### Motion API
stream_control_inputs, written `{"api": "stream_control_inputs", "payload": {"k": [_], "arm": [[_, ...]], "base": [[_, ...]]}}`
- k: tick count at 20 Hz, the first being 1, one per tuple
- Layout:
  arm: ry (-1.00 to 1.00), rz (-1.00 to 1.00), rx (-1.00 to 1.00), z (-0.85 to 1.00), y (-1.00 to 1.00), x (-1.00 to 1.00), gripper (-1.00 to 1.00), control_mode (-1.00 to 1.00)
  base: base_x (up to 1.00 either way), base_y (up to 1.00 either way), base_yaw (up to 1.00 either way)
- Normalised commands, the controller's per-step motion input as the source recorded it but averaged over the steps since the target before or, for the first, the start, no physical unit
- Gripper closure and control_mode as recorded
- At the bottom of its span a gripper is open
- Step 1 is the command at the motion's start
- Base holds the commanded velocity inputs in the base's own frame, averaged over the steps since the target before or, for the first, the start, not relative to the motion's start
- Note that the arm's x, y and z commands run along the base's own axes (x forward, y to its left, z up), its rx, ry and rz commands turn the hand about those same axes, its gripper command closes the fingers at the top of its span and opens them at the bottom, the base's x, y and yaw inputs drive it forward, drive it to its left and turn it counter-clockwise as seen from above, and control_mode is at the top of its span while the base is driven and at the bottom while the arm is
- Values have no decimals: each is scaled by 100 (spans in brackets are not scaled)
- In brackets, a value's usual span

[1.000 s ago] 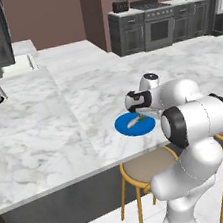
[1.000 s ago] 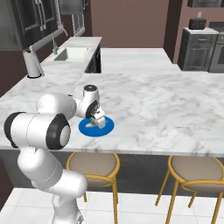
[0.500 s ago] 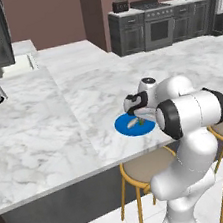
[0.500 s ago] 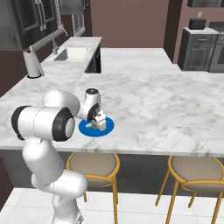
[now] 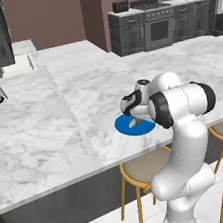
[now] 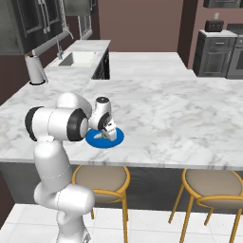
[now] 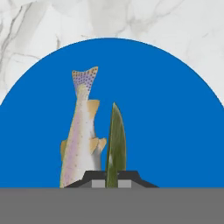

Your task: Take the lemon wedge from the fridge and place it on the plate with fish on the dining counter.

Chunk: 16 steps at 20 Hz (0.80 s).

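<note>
**Wedge over the plate, grip not yet released**

Over the last second we have folded our arm in closer above the plate (image 5: 134,126): the elbow link sits nearer to the hand than it did, while the hand itself has hardly shifted over the blue disc. The base has not moved; the counter and cabinets sit where they did in both base views.

Our gripper (image 7: 111,183) is pressed together on the lemon wedge (image 7: 115,144), which stands up thin and olive-yellow between the two finger tips in the hand view. Just beside it lies the fish (image 7: 82,131), tail pointing away from us, on the bright blue plate. The wedge appears to be above or at the plate's surface, close to the fish; we cannot tell whether it touches either.

We judge the carry to be done and the drop to be the step in hand: what is left is to spread the fingers and lift clear.

The plate rests near the front edge of the dining counter (image 5: 45,128), a broad veined marble top. Round stools (image 6: 207,182) stand below that edge. Farther off are a sink (image 6: 78,58) with a tap, a grey canister (image 6: 36,69), and dark cabinets with a stove (image 5: 158,23).
</note>
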Motion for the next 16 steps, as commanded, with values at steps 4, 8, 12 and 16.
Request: {"api": "stream_control_inputs", "payload": {"k": [4, 8, 12, 16], "arm": [[0, 0, 0, -29, 0, 1, 100, -100], [0, 0, 0, -18, 0, 1, 100, -100], [1, 0, 0, -3, 0, 0, -100, -100], [-1, -2, 0, 12, 0, 0, -100, -100]], "base": [[0, 0, 0], [0, 0, 0], [0, 0, 0], [0, 0, 0]]}}
